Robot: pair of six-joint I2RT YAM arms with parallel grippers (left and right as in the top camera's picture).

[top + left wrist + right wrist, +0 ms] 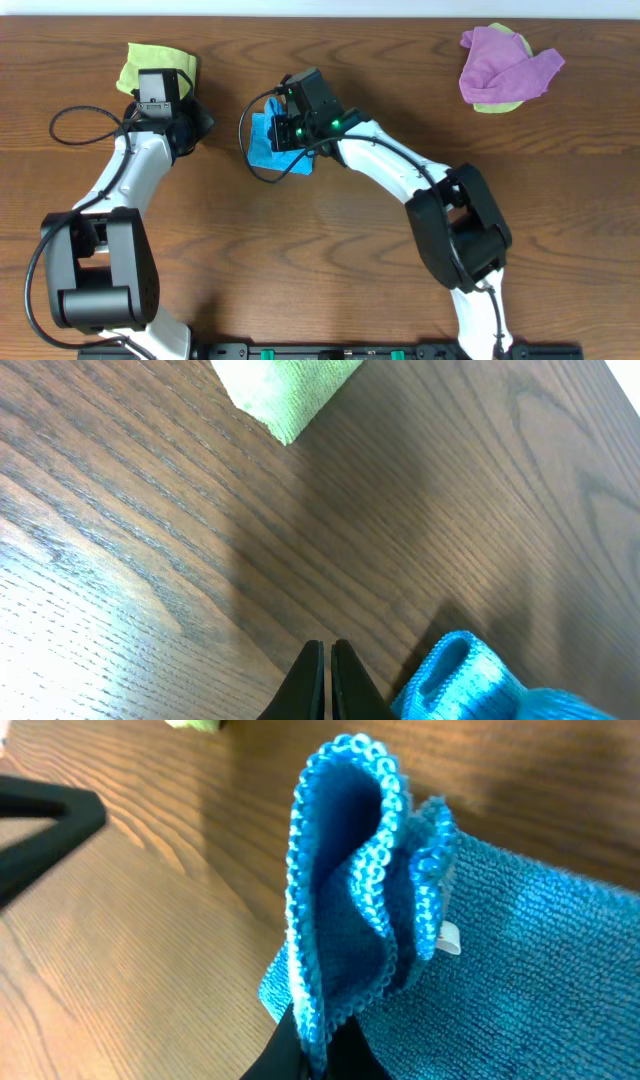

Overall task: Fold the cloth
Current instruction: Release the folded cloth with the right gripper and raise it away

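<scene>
A blue cloth (268, 145) lies folded on the wooden table, left of centre. My right gripper (318, 1045) is shut on an edge of the blue cloth (345, 920) and holds a fold of it upright above the rest. The right gripper (283, 128) sits over the cloth in the overhead view. My left gripper (327, 660) is shut and empty, low over bare wood, with the blue cloth's corner (460, 680) just to its right. In the overhead view the left gripper (198, 122) is left of the cloth.
A green cloth (150, 62) lies folded at the back left, behind my left wrist; its corner shows in the left wrist view (285, 388). A purple cloth (505, 65) on another green cloth (497, 104) is piled at the back right.
</scene>
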